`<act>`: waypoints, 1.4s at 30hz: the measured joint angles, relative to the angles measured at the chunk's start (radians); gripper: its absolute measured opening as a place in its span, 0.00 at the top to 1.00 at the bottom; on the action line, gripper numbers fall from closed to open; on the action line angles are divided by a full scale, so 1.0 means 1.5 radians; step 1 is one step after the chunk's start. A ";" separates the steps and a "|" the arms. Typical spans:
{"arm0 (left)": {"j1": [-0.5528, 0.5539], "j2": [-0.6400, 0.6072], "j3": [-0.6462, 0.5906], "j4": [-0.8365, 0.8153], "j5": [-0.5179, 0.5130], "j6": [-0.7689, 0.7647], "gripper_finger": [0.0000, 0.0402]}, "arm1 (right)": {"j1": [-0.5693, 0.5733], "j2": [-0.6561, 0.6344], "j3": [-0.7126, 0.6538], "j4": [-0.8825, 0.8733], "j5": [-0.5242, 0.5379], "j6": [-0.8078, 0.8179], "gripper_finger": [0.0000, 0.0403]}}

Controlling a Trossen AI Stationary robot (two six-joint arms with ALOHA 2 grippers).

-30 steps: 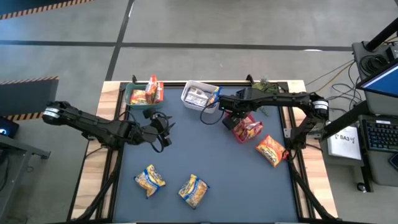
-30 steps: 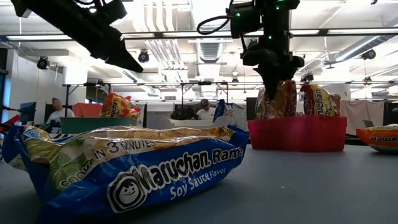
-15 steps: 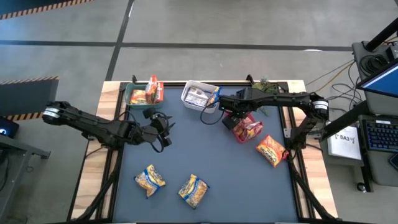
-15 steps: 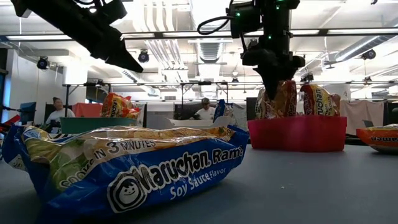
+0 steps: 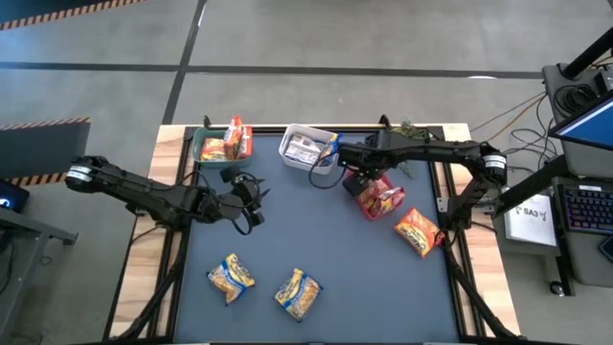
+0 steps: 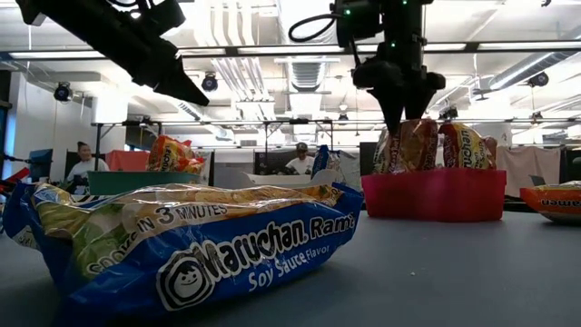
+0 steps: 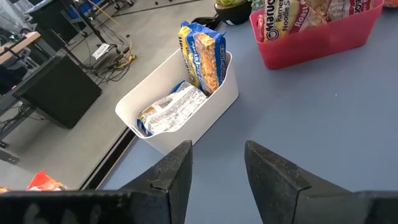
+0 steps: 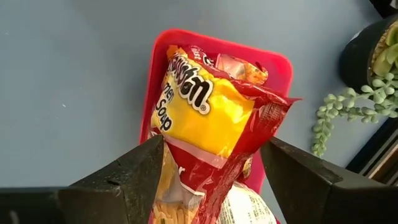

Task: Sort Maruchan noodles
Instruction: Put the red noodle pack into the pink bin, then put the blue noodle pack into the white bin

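Red-and-yellow noodle packets stand on end in the red bin at the table's far right. My right gripper hovers open just above them, a finger on either side of the front packet's top edge, apart from it. My left gripper waits open above the table's left middle, facing the white bin. Three loose packets lie flat on the mat: two near the front and one on the right.
The green bin at the far left holds orange packets, and the white bin at the far middle holds silver and blue ones. A small potted plant stands behind the red bin. People sit in the room beyond the table.
My right gripper has risen a little above the packets in the red bin. The packets have stayed standing in the bin.
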 joint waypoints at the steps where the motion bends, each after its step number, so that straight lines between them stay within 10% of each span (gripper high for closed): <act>1: 0.000 0.000 0.000 0.000 0.000 0.000 0.67 | 0.000 0.000 0.003 -0.003 0.000 0.001 0.37; 35: 0.000 0.000 0.000 -0.001 0.000 0.000 0.67 | 0.007 -0.015 0.102 -0.060 0.019 0.028 0.48; 42: 0.000 0.000 0.000 0.001 0.106 0.002 0.67 | 0.093 -0.044 0.113 -0.024 0.050 0.036 0.48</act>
